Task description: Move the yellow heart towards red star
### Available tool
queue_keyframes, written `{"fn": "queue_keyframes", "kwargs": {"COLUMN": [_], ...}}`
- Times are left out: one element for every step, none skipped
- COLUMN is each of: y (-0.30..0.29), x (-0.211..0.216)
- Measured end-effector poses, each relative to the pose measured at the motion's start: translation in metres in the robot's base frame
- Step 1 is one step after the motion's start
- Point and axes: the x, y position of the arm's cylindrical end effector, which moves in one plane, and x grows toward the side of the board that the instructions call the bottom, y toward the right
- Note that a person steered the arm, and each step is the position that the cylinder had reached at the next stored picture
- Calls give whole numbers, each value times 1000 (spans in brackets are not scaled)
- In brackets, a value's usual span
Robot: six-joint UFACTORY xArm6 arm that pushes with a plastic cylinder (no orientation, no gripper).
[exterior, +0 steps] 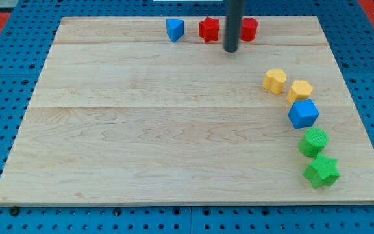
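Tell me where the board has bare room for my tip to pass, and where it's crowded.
Bare: everything left of and below the blue triangular block, plus the gap between my tip and the yellow heart. Crowded: the right edge, heart down to the green star, and the top by the red star.

A straight dark rod [232, 25], charcoal to near black, plain and cylindrical, entering at the frame's top edge right of centre. Smooth matte surface with a faint lighter sheen along one side; no cables, screws or markings visible. My tip [230, 50]: a blunt, flat-cut end, same dark colour.
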Motion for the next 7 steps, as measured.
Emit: {"fn": "queue_keyframes", "kwargs": {"y": [110,138,135,128,85,31,-30], "x": [12,80,85,85,89,78,77]}}
